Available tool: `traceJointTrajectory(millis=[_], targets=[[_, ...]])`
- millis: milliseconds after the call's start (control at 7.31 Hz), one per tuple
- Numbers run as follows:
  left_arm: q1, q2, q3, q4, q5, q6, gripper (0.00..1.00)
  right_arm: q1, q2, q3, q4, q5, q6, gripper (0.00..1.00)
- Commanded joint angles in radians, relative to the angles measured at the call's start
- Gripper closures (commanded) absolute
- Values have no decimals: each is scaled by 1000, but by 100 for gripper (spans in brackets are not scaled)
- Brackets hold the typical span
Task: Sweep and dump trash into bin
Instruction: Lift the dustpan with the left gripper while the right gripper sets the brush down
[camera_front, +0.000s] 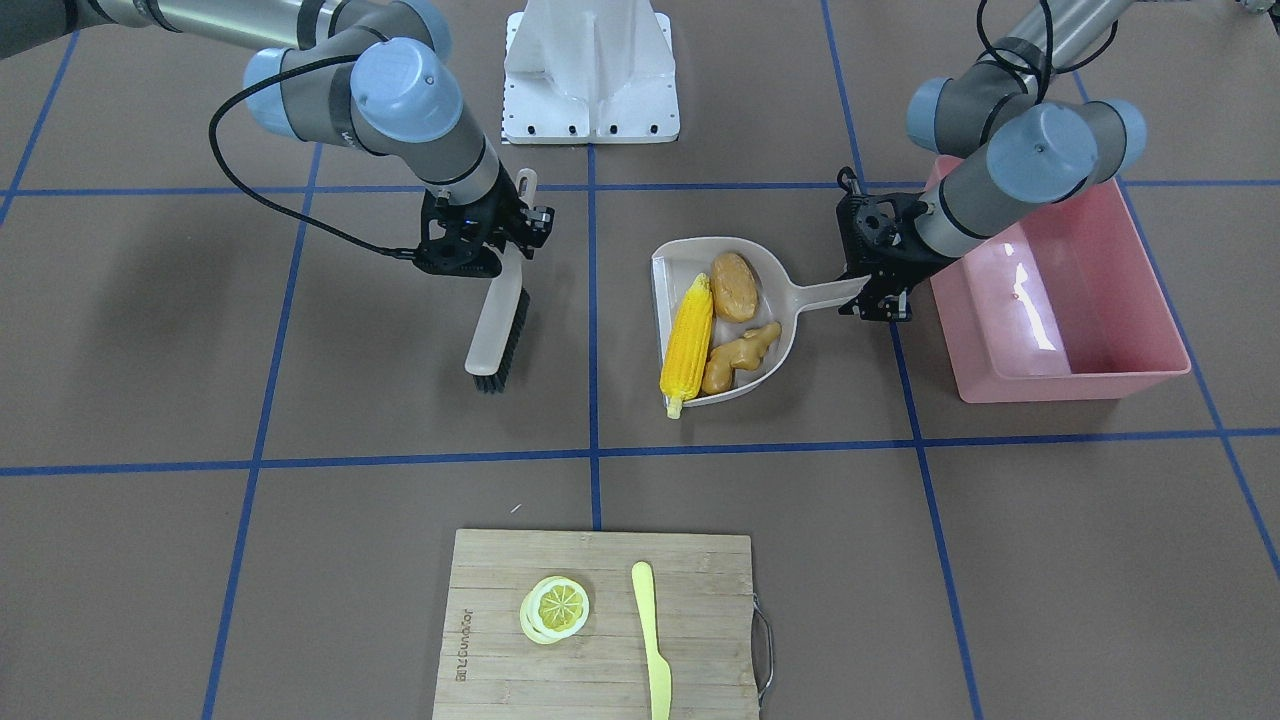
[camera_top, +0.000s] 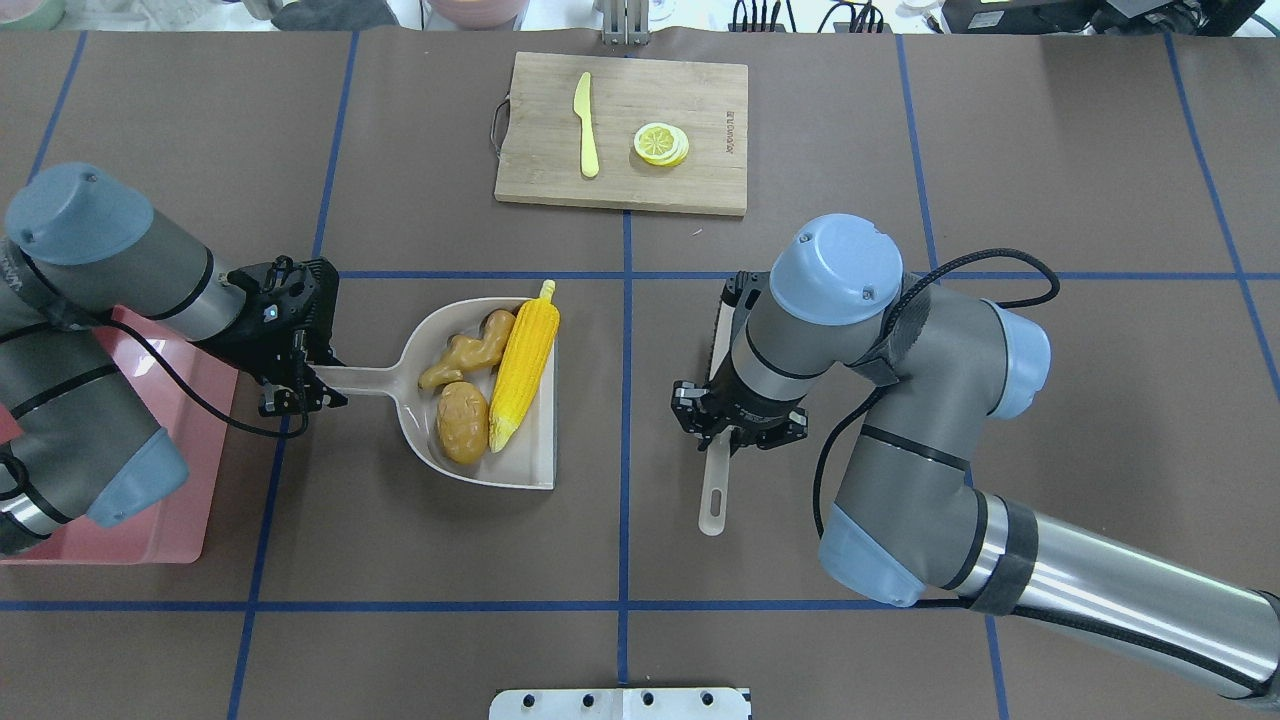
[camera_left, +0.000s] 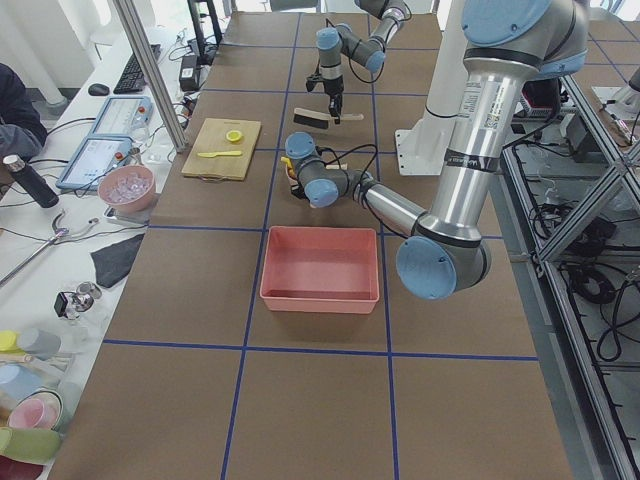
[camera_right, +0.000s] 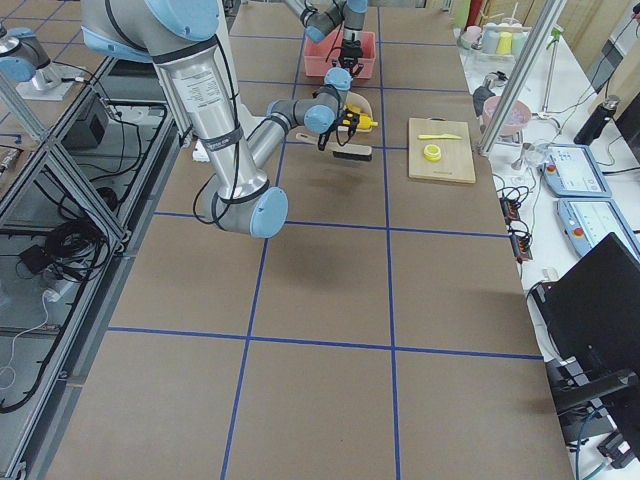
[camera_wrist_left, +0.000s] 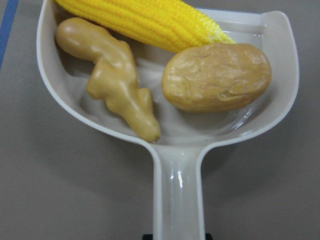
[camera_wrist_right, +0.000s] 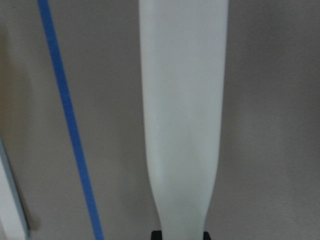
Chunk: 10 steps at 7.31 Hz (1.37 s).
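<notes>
Bin (camera_top: 150, 520), pink, far left, no trash inside. Beside it, left gripper (camera_top: 318, 386) clamped on dustpan (camera_top: 360, 378) handle. Corn (camera_top: 522, 365), potato (camera_top: 462, 422) and ginger (camera_top: 468, 357) lie in pan. Then right gripper (camera_top: 735, 430), closed around brush (camera_top: 714, 495), well apart from pan. Sweeping looks done. Next: lift pan level, carry over bin, tip.

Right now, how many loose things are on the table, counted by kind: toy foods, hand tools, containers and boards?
Toy foods: 4 (corn cob, potato, ginger root, lemon slice)
Hand tools: 3 (dustpan, brush, knife)
Containers: 1 (pink bin)
Boards: 1 (cutting board)
Total: 9
</notes>
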Motion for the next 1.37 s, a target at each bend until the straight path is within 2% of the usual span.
traceJointTrajectory(millis=[0,274,547,821,1232], targets=[[0,0,-1,-11,2,2,100,54,-122,157,-170,13,-127,100],[2,0,7,-40,3,2,100,97,-163,246,-285,18,-193,100],[2,0,2,-54,2,1,100,142,-212,293,-385,16,-325,100],[3,0,7,-85,0,-5,100,197,-270,328,-416,18,-481,100],[5,-3,7,-122,-18,-10,100,233,-343,343,-455,2,-604,100]])
